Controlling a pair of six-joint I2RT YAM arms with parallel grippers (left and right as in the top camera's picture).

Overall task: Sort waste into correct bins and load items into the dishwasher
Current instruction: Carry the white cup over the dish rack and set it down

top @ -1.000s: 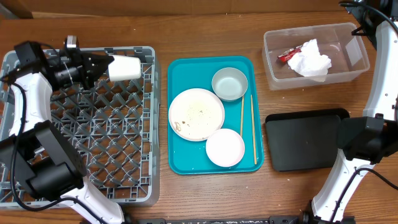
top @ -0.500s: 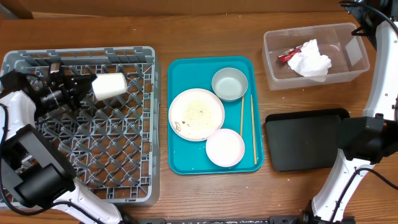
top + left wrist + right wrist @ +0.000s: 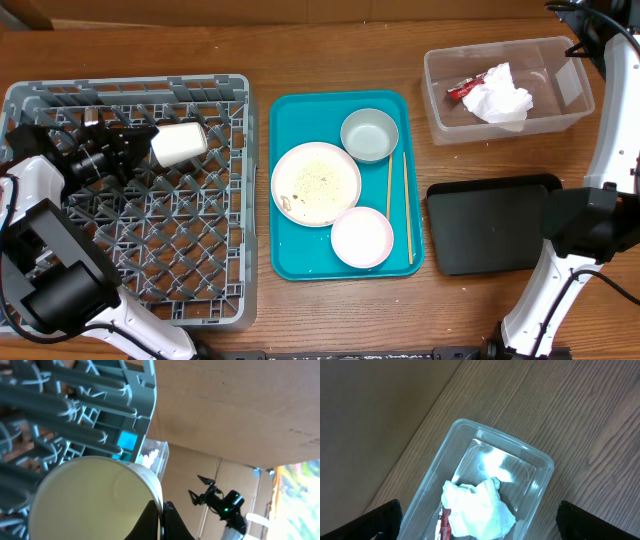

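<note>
Cup (image 3: 180,143) in left tool (image 3: 149,142), now farther into rack (image 3: 241,200)

White arm links (image 3: 617,120), black joints, cables

White cup (image 3: 180,144) on its side over the grey rack (image 3: 190,250). Napkin (image 3: 497,95) and wrapper (image 3: 462,90) in the clear tub (image 3: 440,115). Plate (image 3: 316,183) with scraps (image 3: 298,205), grey bowl (image 3: 369,135), small bowl (image 3: 361,238) and chopsticks (image 3: 407,210) on the teal tray (image 3: 290,110).

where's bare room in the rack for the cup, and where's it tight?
The rack is bare lattice across its front and right, beyond the cup that the left fingers pinch in its far half. The black tray is bare too. Tight: the teal tray, filled by the plate, grey bowl, white bowl and chopsticks.
</note>
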